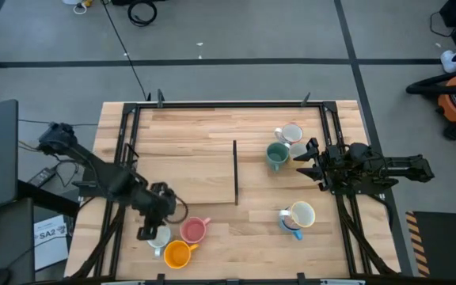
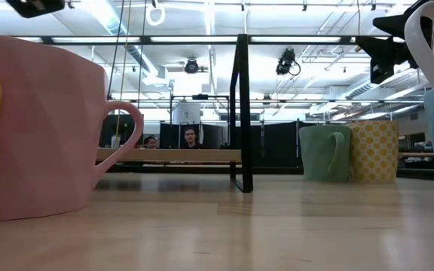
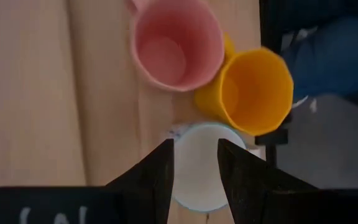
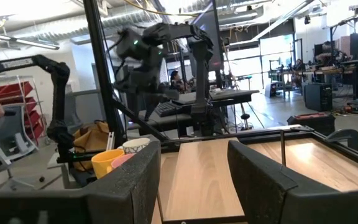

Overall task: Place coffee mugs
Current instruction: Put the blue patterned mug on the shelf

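Near the table's left near corner stand three mugs close together: a white mug (image 1: 160,237) (image 3: 199,167), a pink mug (image 1: 194,229) (image 3: 174,42) and an orange mug (image 1: 178,254) (image 3: 253,90). My left gripper (image 1: 150,224) (image 3: 196,163) points down over the white mug, open, with its fingers above the rim. On the right half stand a cream patterned mug (image 1: 290,134) (image 2: 375,150), a teal-green mug (image 1: 276,155) (image 2: 322,152), and a white mug (image 1: 301,214) set on a blue mug (image 1: 290,226). My right gripper (image 1: 305,162) (image 4: 191,180) hovers level beside the teal-green mug, open, holding nothing. My left gripper comes at the white mug from above, pointing down. One finger (image 3: 164,171) is at the rim's outer side and the other finger (image 3: 241,174) is over the opening. Neither touches the mug. The mug stands upright on the table.
A thin black divider (image 1: 235,172) (image 2: 239,113) stands upright across the table's middle. A black frame (image 1: 228,104) runs along the table's edges. Bare wood lies between the divider and both mug groups. A monitor and cables lie left of the table; people sit in the room beyond.
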`<state>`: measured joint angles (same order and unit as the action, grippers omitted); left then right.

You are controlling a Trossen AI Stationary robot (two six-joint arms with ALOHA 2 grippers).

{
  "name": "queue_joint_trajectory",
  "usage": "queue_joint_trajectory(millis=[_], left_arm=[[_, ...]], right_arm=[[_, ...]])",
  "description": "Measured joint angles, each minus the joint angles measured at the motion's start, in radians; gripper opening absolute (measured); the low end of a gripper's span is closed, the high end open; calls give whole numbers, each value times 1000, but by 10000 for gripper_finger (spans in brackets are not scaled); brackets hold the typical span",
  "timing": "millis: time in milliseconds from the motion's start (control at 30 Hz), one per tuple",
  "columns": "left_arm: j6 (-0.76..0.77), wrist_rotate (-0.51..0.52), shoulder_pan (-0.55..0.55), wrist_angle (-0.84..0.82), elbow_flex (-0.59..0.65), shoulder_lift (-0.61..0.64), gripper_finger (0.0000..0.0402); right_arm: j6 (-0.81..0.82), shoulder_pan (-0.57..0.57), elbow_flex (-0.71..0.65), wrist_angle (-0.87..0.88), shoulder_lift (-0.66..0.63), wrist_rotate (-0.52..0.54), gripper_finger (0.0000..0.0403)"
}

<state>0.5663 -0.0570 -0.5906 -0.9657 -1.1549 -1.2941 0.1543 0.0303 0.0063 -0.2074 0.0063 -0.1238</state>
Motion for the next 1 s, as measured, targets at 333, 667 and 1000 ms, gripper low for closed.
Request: queue_joint_trajectory(millis=[333, 667, 1000], left_arm=[[-1, 44, -56, -33, 0, -128, 130], [-1, 64, -59, -85, 0, -196, 130], [-2, 64, -60, -86, 1, -261, 130]], right_arm=[[0, 0, 0, 0, 0, 0, 193], [0, 0, 0, 0, 0, 0, 193], [0, 0, 0, 0, 0, 0, 193]])
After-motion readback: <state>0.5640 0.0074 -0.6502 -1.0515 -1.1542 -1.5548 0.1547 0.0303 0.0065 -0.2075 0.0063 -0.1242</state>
